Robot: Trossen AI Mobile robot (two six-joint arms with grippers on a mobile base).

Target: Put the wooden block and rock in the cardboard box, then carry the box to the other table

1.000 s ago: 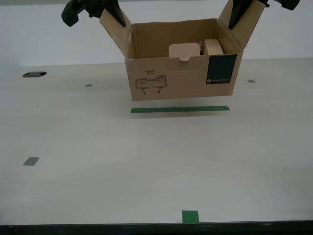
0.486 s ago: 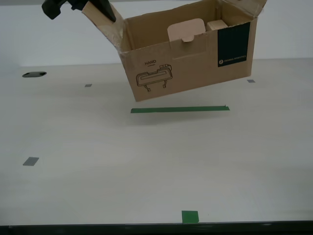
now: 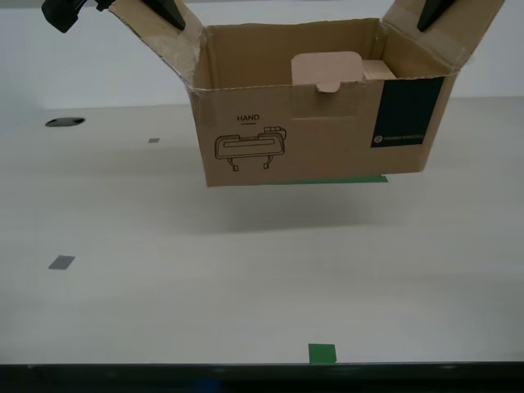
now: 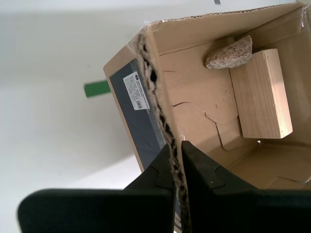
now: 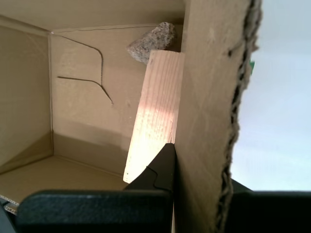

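Observation:
The cardboard box (image 3: 315, 123) hangs level above the table, held by its two side flaps. My first gripper (image 5: 199, 167) is shut on the flap at the exterior view's left (image 3: 160, 10). My second gripper (image 4: 176, 148) is shut on the flap above the teal label, at the exterior view's right (image 3: 434, 12). Inside lie the wooden block (image 4: 261, 94) (image 5: 155, 111) and the rock (image 4: 229, 52) (image 5: 153, 41), touching each other at one end of the floor. In the exterior view only a corner of the block (image 3: 379, 70) shows and the rock is hidden. The other table is out of view.
Below the box is a smooth cream table (image 3: 246, 270) with a long green tape strip (image 3: 344, 179), a green square (image 3: 322, 354) near the front edge, grey tape squares (image 3: 61, 262) and a dark hole (image 3: 64, 122) at the exterior view's left.
The box was low, then tilted up toward the exterior view's right. It now hangs level, higher and closer to the camera. The scene has shifted slightly, so the camera moved.

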